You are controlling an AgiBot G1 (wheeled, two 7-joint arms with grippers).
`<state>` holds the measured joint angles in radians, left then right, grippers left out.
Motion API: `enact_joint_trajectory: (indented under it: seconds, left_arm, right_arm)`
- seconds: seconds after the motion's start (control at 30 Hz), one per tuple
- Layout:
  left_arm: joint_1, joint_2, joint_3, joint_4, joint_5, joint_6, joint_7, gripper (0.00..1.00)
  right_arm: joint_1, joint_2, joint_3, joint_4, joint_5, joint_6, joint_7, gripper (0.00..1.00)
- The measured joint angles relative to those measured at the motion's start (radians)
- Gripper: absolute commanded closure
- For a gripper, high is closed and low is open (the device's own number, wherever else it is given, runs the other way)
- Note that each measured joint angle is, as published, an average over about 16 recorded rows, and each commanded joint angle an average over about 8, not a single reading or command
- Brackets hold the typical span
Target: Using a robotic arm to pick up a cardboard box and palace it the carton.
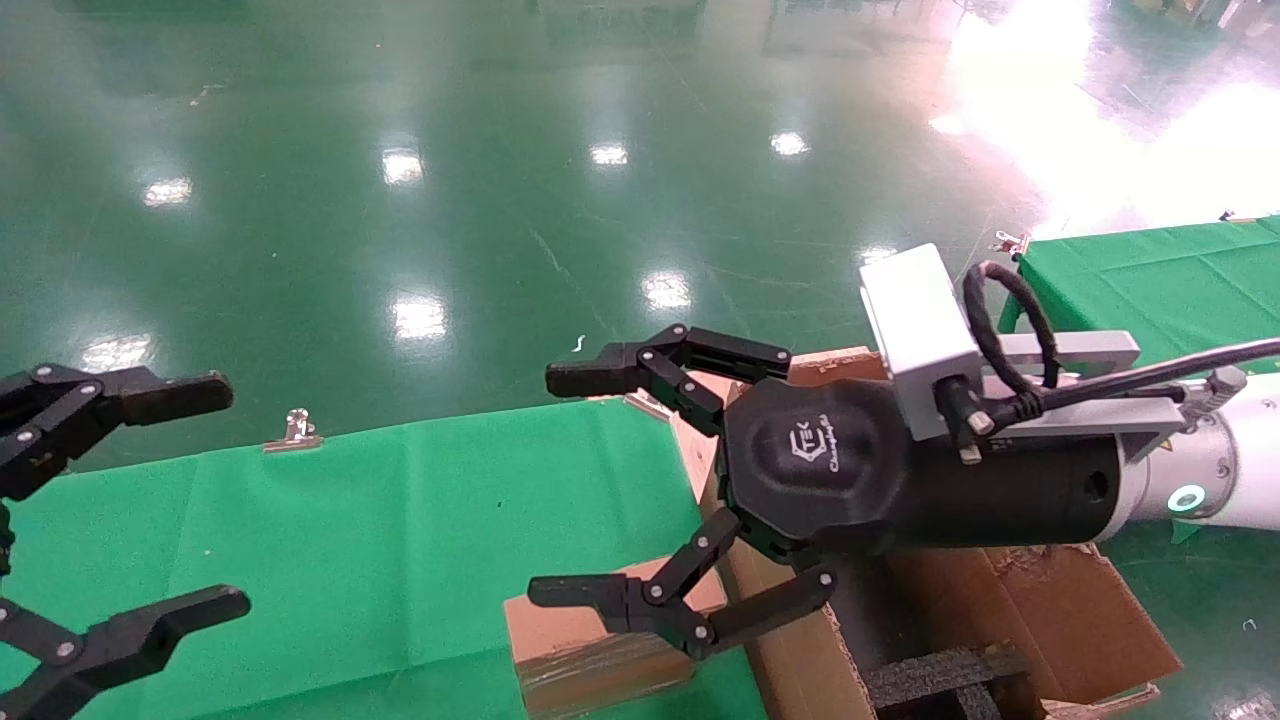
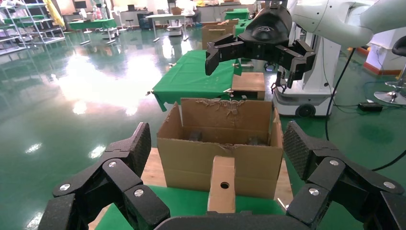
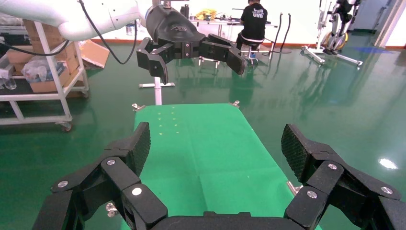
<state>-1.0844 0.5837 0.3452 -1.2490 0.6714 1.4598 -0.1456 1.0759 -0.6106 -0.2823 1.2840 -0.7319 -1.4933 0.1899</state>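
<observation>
Head view shows the right tool [image 1: 560,485] spread wide above the box [image 1: 590,650], not touching it. This box stands on the green tabletop [image 1: 350,540], just beside the carton [image 1: 1050,610]. At the left, the left tool [image 1: 215,495] hangs wide too.

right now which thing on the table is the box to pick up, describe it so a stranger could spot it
Find the green-clothed table, then the large carton with ragged flaps at its edge. Against that carton's near wall sits the small plain cardboard box, under the open right gripper: far smaller, flapless, with a round hole in one narrow side.
</observation>
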Motion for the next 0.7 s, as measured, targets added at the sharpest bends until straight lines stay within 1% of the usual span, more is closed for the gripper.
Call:
enact_joint_trajectory:
  seconds: [0.4, 0.43, 0.47, 0.67, 0.7]
  left_arm:
    - [0.0, 0.0, 0.0, 0.0, 0.0, 0.0, 0.0, 0.0]
    - [0.0, 0.0, 0.0, 0.0, 0.0, 0.0, 0.0, 0.07]
    - [0.0, 0.0, 0.0, 0.0, 0.0, 0.0, 0.0, 0.18]
    - [0.0, 0.0, 0.0, 0.0, 0.0, 0.0, 0.0, 0.92]
    - [0.0, 0.0, 0.0, 0.0, 0.0, 0.0, 0.0, 0.98]
  right_arm:
    - [0.0, 0.0, 0.0, 0.0, 0.0, 0.0, 0.0, 0.0]
    - [0.0, 0.0, 0.0, 0.0, 0.0, 0.0, 0.0, 0.0]
    - [0.0, 0.0, 0.0, 0.0, 0.0, 0.0, 0.0, 0.0]
    - [0.0, 0.0, 0.0, 0.0, 0.0, 0.0, 0.0, 0.0]
    - [0.0, 0.0, 0.0, 0.0, 0.0, 0.0, 0.0, 0.0]
